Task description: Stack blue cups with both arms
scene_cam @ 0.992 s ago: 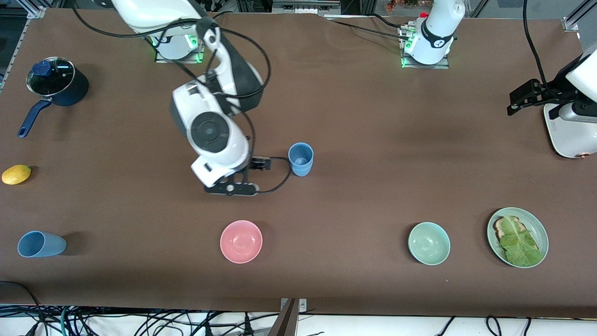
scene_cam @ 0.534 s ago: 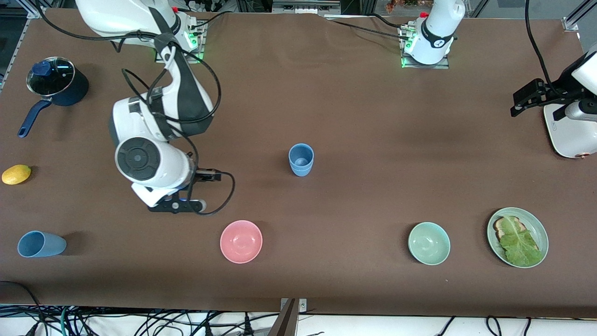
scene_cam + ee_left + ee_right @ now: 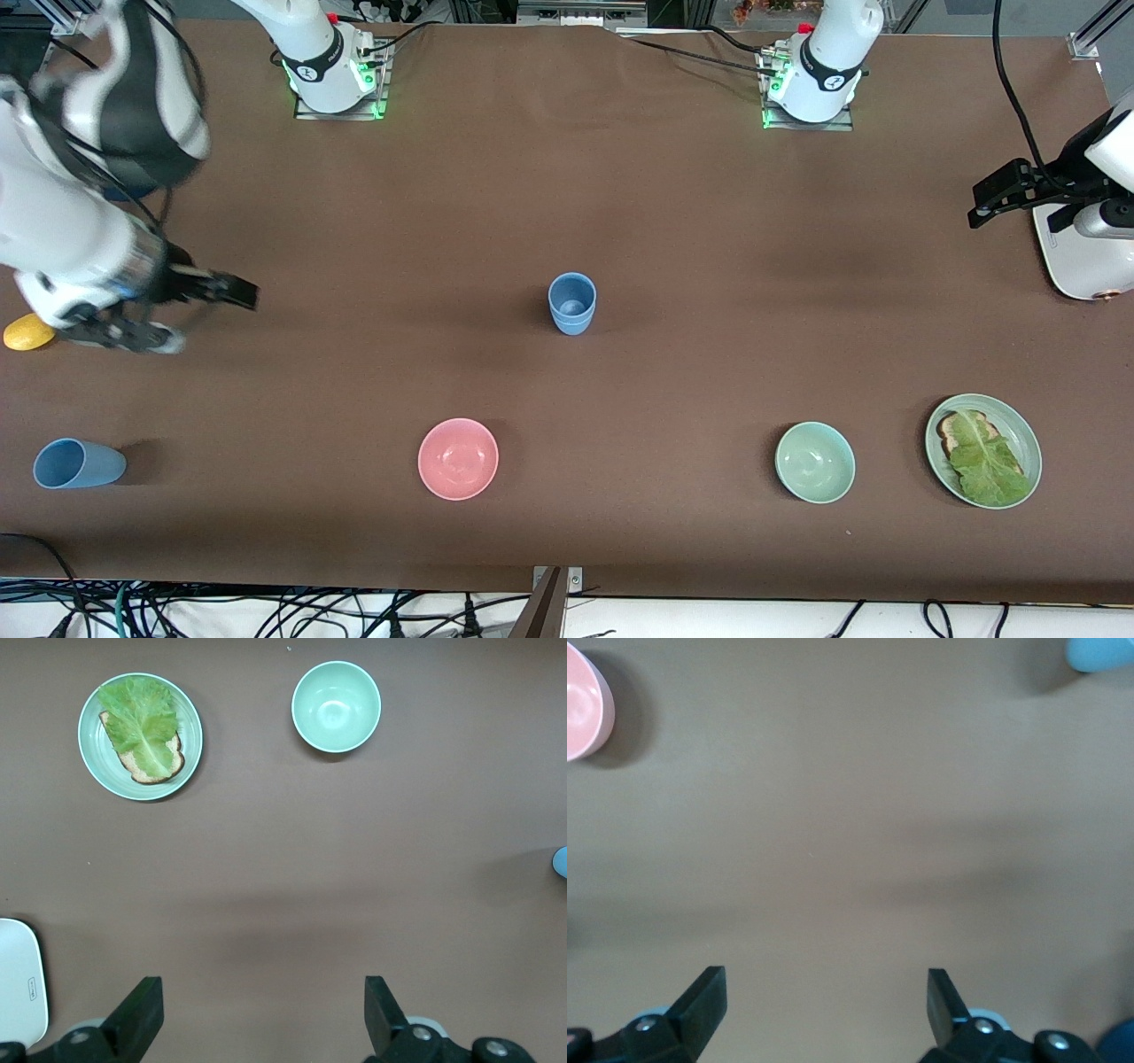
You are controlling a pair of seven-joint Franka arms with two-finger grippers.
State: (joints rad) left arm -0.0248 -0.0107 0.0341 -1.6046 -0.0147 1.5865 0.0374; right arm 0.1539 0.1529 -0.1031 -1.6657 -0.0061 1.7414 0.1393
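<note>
Light-blue matte cup (image 3: 571, 303) stands mid-table; its twin (image 3: 78, 463) lies tipped near the right arm's end. Right gripper (image 3: 824, 1014) hovers spread above bare table; left gripper (image 3: 261, 1019) waits, spread.

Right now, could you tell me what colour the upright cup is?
Light blue cup; front view shows it best.

The right arm (image 3: 80, 221) has swung away from the upright blue cup (image 3: 571, 303) at mid-table toward its own end of the table. The right gripper (image 3: 824, 1010), earlier just beside that cup, now hangs with jaws apart over bare table near the lemon (image 3: 27, 333), which the arm partly covers. The saucepan seen earlier is now hidden by the arm.
</note>
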